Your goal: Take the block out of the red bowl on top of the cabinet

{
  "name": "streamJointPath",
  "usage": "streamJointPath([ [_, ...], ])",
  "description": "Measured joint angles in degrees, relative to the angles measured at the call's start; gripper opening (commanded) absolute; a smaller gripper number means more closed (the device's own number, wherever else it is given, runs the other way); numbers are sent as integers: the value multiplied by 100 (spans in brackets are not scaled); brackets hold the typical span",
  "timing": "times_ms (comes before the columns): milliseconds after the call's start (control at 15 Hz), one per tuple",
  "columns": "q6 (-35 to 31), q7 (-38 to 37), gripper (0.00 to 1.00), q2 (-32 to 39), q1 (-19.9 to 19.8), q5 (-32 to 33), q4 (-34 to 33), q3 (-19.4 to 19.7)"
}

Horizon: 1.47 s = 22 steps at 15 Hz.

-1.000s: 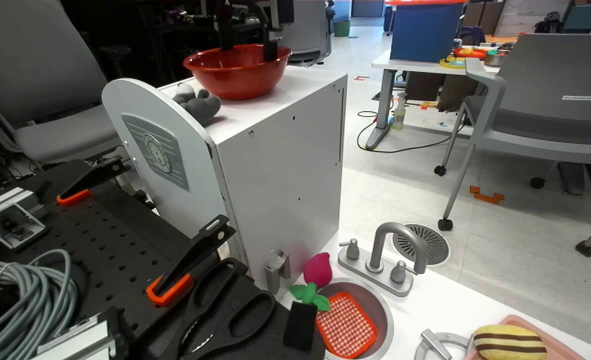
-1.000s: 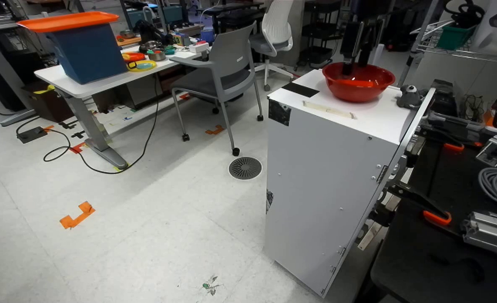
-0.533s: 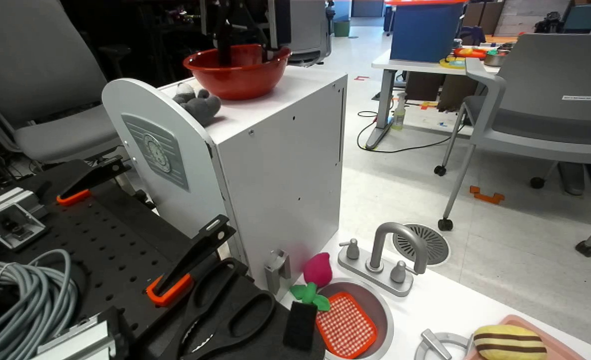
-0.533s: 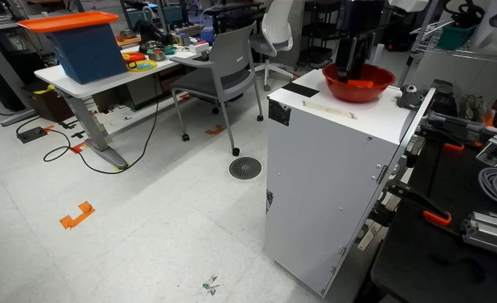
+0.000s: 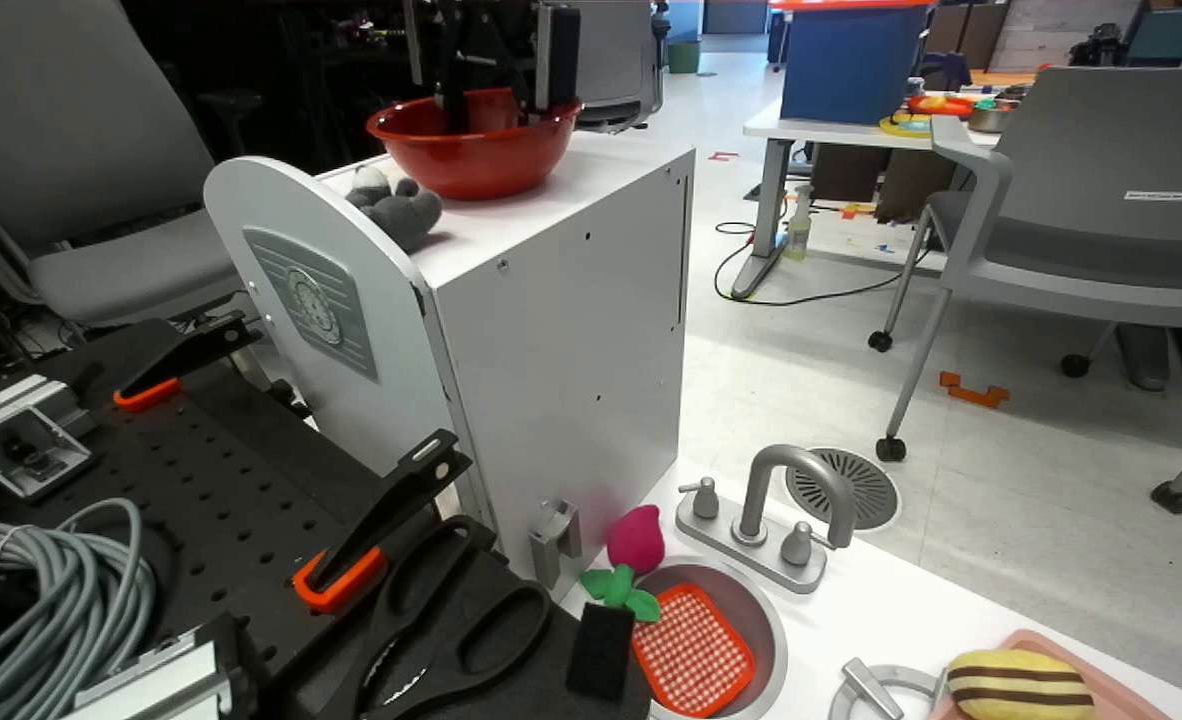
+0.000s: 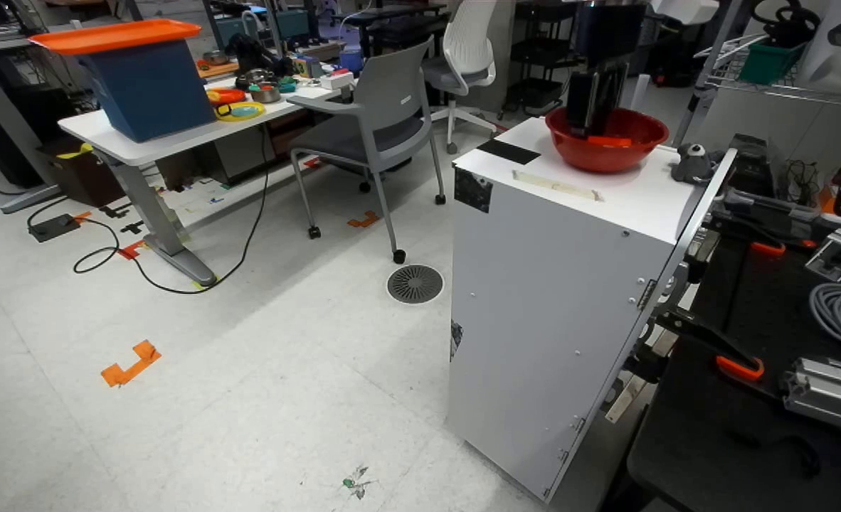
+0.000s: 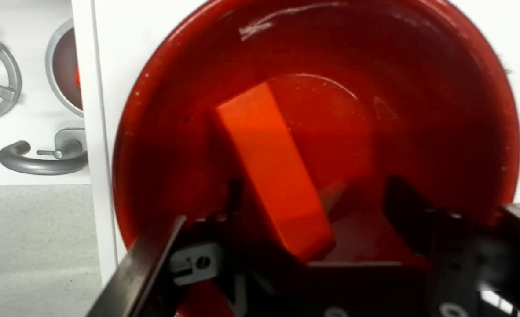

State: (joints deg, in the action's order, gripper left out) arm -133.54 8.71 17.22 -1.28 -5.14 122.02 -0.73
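In the wrist view the orange-red block (image 7: 277, 171) lies inside the red bowl (image 7: 444, 92), a little toward 8 o'clock from its centre, its long sides running from 11 o'clock to 5 o'clock. The gripper (image 7: 315, 193) is down in the bowl, its fingers (image 7: 235, 193) standing wide with the block loose between them: one is just beside the block at 8 o'clock, where I cannot tell whether it touches, and the other is well apart from it at 3 o'clock. In an exterior view a strip of the block (image 6: 609, 141) shows over the bowl's near rim. In both exterior views the bowl sits upright on top of the white cabinet (image 5: 571, 330). Near the bowl on that top is a grey stuffed toy (image 5: 406, 214), at 8 o'clock in an exterior view; past it stands the cabinet's rounded door (image 5: 391, 410) with a square grey plate (image 5: 313, 305). There, from the cabinet, a black perforated table (image 5: 251, 455) with orange-tipped clamps (image 5: 341, 585) lies at 8 o'clock, a grey faucet (image 5: 789, 453) at 4 o'clock, a round basin (image 5: 773, 640) holding a red meshed piece (image 5: 693, 650) at 5 o'clock, and a blue bin (image 5: 851, 65) on a white table (image 5: 766, 122) at 2 o'clock.
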Motion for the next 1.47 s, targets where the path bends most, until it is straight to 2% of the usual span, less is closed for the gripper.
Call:
streamJointPath([
  [333,1,2,12,0,0,1,-4,-2],
  [400,2,3,8,0,0,1,-4,-2],
  [1467,6,-7,8,-46,-11,1,-5,0],
])
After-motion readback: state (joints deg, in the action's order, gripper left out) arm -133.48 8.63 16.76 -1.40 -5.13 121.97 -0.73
